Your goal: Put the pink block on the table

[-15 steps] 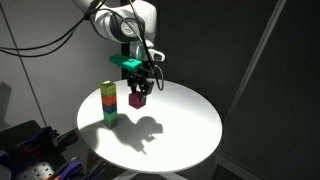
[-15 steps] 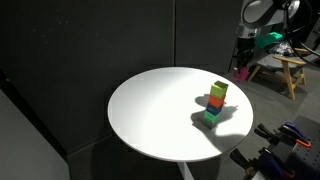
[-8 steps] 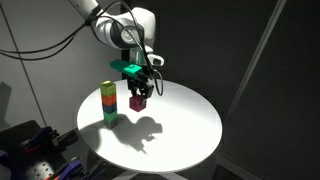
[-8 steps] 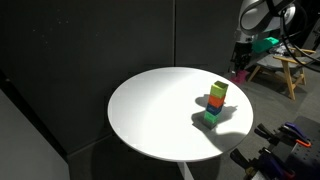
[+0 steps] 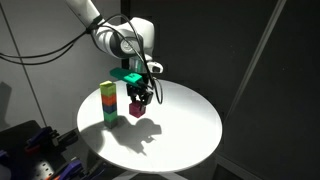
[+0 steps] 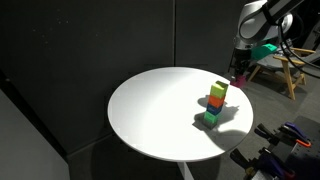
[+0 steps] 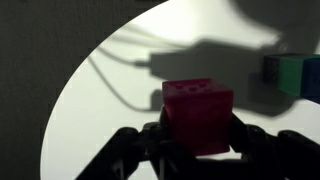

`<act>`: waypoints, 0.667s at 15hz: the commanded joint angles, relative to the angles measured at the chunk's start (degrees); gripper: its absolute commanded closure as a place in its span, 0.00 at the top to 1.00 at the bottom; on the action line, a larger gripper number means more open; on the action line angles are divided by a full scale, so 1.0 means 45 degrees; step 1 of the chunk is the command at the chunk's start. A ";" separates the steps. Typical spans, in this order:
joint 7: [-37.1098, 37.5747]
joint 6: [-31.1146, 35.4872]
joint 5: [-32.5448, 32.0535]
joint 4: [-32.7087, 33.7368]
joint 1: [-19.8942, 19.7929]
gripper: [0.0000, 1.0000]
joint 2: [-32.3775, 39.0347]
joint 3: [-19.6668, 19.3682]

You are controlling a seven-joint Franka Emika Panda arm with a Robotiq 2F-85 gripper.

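My gripper (image 5: 138, 98) is shut on the pink block (image 5: 136, 107), a small magenta cube, and holds it well above the round white table (image 5: 185, 135), next to the stack of cubes (image 5: 108, 103). In the wrist view the pink block (image 7: 198, 113) sits between the two dark fingers (image 7: 200, 140), with the white table (image 7: 100, 110) below. In an exterior view the gripper (image 6: 240, 70) with the pink block (image 6: 239, 76) is at the table's (image 6: 150, 110) far right edge, beside the stack (image 6: 215, 102).
The stack has a yellow cube on top, then orange, blue and green cubes. Its green cube shows at the right edge of the wrist view (image 7: 295, 75). A wooden chair (image 6: 285, 70) stands beyond the table. Clamps and equipment (image 5: 30, 150) lie by the table's base.
My gripper has come down with the pink block, closer to the tabletop. The stack has not moved.
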 commanded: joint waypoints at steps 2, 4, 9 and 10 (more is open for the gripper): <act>-0.0602 0.0486 0.0136 -0.0246 -0.0275 0.28 0.0199 0.0010; -0.0746 0.0626 0.0196 -0.0352 -0.0352 0.28 0.0308 0.0006; -0.1218 0.1051 0.0353 -0.0543 -0.0608 0.28 0.0624 0.0032; -0.1339 0.1140 0.0403 -0.0589 -0.0661 0.28 0.0679 0.0049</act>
